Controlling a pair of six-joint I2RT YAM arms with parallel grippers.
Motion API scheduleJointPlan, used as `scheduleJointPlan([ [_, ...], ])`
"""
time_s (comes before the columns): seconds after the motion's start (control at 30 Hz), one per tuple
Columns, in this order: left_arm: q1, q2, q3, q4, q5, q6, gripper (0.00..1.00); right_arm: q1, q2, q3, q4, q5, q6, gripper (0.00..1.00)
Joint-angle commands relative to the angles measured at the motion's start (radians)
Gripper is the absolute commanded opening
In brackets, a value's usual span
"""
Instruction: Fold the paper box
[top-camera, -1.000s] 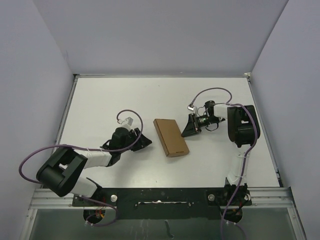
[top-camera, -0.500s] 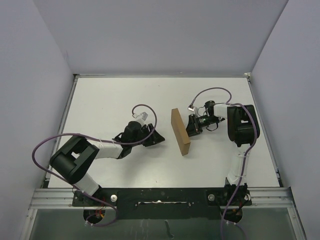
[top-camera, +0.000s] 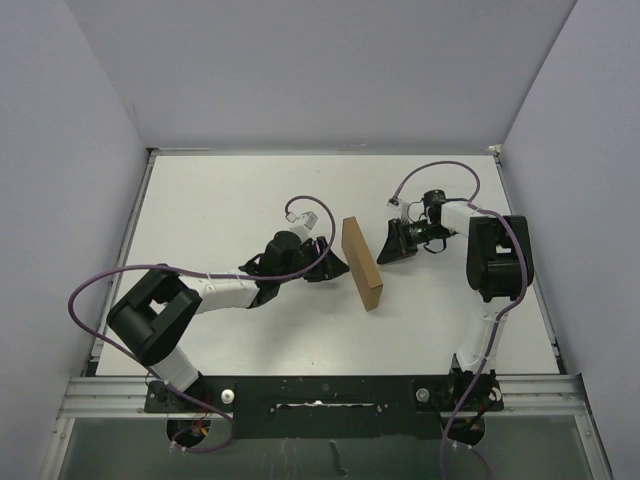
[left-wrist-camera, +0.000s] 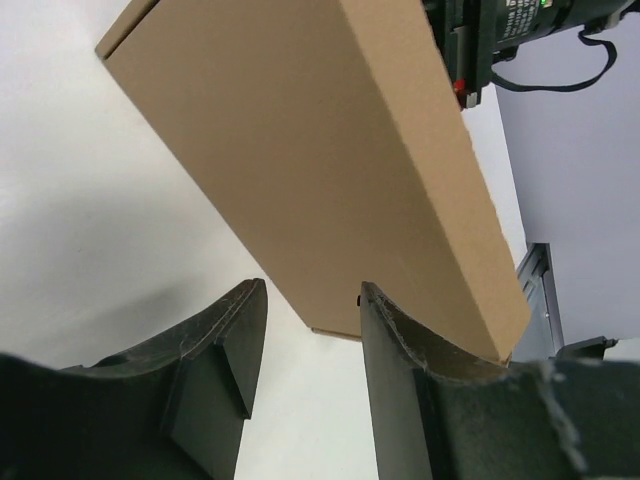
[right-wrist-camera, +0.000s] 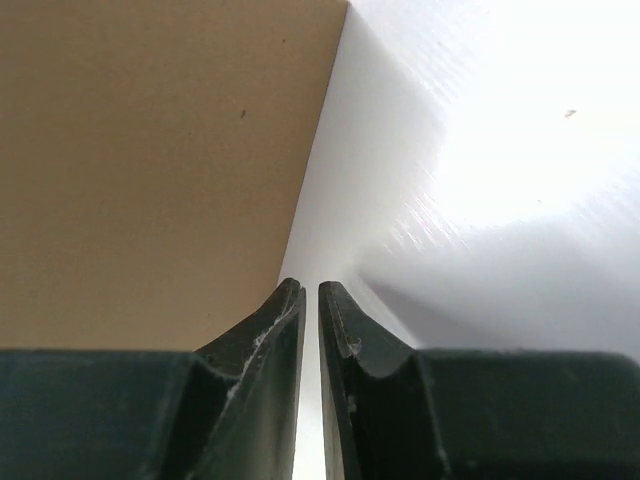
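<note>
Mid-bench, the paper box (top-camera: 361, 264) stands on edge, flanked closely by the left pincer (top-camera: 338, 266) and the right pincer (top-camera: 385, 254). The bench (top-camera: 230, 190) lies open toward its far edge.

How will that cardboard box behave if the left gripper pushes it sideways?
Probably tippy: the paper box stands on a narrow long edge, so a nudge from the left gripper could topple it. Likely light yet stiff: flat, unbowed cardboard faces. It may slide on the smooth table.

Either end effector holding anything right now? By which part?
Neither grips. The paper box stands on edge between them: left end effector open, facing its broad side; right end effector shut on nothing.
</note>
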Motion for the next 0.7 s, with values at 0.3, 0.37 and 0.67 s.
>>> scheduleJointPlan([
  [0.3,-0.024,0.091,0.186,-0.05,-0.018,0.063,0.4,-0.014,-0.139,0.012,0.004,0.018,-0.038,0.14],
  [0.37,-0.024,0.098,0.213,-0.069,-0.016,0.076,0.4,-0.015,-0.182,0.004,0.017,0.02,-0.036,0.14],
  [0.67,-0.025,0.2,0.413,-0.164,0.029,0.14,0.4,-0.03,-0.274,0.002,0.023,0.066,-0.048,0.15],
])
